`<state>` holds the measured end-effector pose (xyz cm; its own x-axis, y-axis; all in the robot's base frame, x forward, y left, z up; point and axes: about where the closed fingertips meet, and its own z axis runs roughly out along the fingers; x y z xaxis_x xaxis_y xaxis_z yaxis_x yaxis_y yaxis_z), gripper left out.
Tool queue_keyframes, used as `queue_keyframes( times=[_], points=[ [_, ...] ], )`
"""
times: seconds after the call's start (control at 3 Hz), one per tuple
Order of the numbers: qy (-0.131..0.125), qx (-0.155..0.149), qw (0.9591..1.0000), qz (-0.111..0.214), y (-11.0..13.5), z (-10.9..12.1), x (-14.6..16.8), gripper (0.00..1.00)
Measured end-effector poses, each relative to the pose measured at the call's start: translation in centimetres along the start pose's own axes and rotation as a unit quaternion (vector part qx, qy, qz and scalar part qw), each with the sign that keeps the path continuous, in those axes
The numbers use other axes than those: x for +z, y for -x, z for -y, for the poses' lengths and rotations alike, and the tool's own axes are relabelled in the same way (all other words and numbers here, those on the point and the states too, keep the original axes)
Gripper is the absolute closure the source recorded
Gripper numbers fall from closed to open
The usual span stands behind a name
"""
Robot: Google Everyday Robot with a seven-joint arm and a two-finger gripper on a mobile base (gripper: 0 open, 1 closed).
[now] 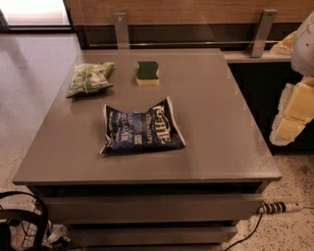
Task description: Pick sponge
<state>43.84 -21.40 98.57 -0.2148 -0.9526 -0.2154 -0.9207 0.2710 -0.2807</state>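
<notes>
Grey tabletop, viewed from its near edge. Toward 12 o'clock, close to the far edge: the sponge, lying flat, dark green scouring face up, pale yellow foam showing along its near side. Apart from both bags, with bare surface on every side.

At 9 o'clock from the sponge, near but not touching: a light green snack bag, crumpled, lying at a slant by the tabletop's left edge. At 6 o'clock from the sponge, around the middle of the tabletop: a dark blue chip bag with white lettering, flat and wrinkled.

Out at 3 o'clock, beyond the tabletop's right edge: the tool, a cluster of white and pale yellow parts cut off by the frame, well apart from the sponge. Wide or narrow: wide.

Behind the tabletop at 12 o'clock: a wooden panel with two metal brackets below it. On the speckled floor at 5 o'clock: a cable with a striped end. At 7 o'clock: a black curved frame, only partly in view.
</notes>
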Motion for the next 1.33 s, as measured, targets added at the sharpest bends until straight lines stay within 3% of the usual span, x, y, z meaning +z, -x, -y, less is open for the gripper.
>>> queue_keyframes(
  times=[0.33, 0.67, 1.0, 1.33],
  points=[
    [-0.002, 0.001, 1.0, 0.003, 0.1, 0.2, 0.1, 0.0],
    [-0.03, 0.022, 0.9972, 0.064, 1.4, 3.8, 1.5, 0.0],
    [-0.055, 0.042, 0.9874, 0.142, 3.9, 8.1, 4.4, 0.0],
    [-0.062, 0.069, 0.9733, 0.21, 6.6, 10.1, 7.3, 0.0]
  ],
)
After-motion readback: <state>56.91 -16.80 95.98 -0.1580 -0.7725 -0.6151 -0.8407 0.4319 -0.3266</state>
